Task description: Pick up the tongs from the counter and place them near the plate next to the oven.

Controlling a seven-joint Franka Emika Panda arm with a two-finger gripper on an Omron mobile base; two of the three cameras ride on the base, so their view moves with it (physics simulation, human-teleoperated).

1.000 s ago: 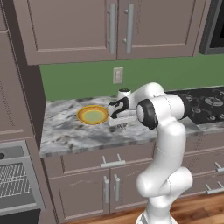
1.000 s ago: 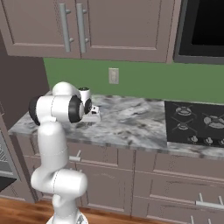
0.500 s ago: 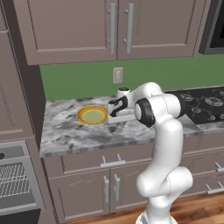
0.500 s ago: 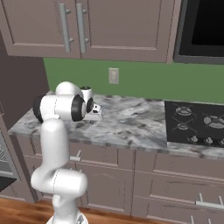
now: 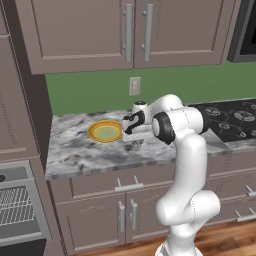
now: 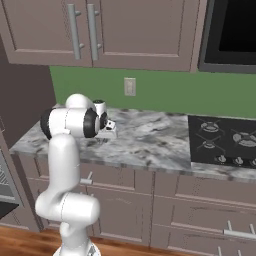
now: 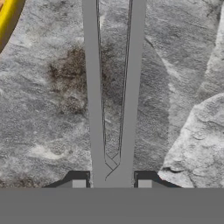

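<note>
Hand (image 7: 112,183) grips tongs (image 7: 113,87); tips cut off.

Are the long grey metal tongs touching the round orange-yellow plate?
Apart. The hand view shows the tongs separated from the plate by bare marbled counter.

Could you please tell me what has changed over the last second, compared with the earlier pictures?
Very little has visibly changed. The gripper remains beside the plate over the counter, perhaps a touch lower, its jaws still shut on the joined end of the tongs, whose arms point away over the marble. Nothing was taken hold of or let go. The plate, the counter and the base have stayed put.
</note>
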